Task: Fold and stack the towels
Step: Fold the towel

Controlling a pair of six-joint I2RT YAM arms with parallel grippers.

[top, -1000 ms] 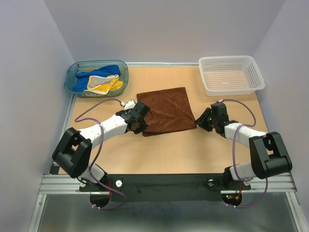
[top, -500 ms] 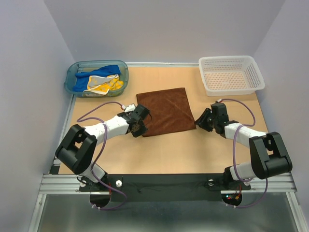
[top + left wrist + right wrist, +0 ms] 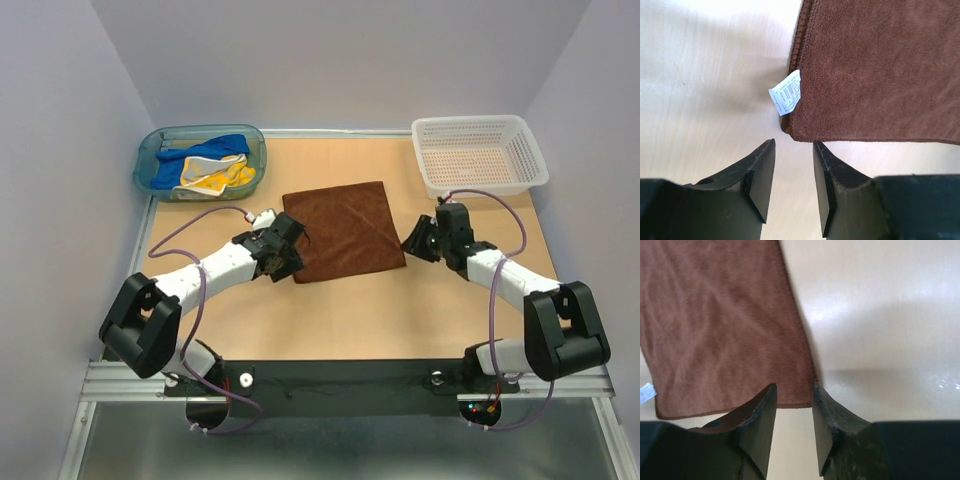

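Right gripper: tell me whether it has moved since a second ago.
Yes. The right gripper has shifted slightly up the top view, ending closer to the white basket.

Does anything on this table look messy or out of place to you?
Nothing damaged. The rust-brown cloth towel lies flat but slightly askew, its white tag sticking out at one corner. The blue towel and yellow towel sit crumpled together in the teal plastic tub.
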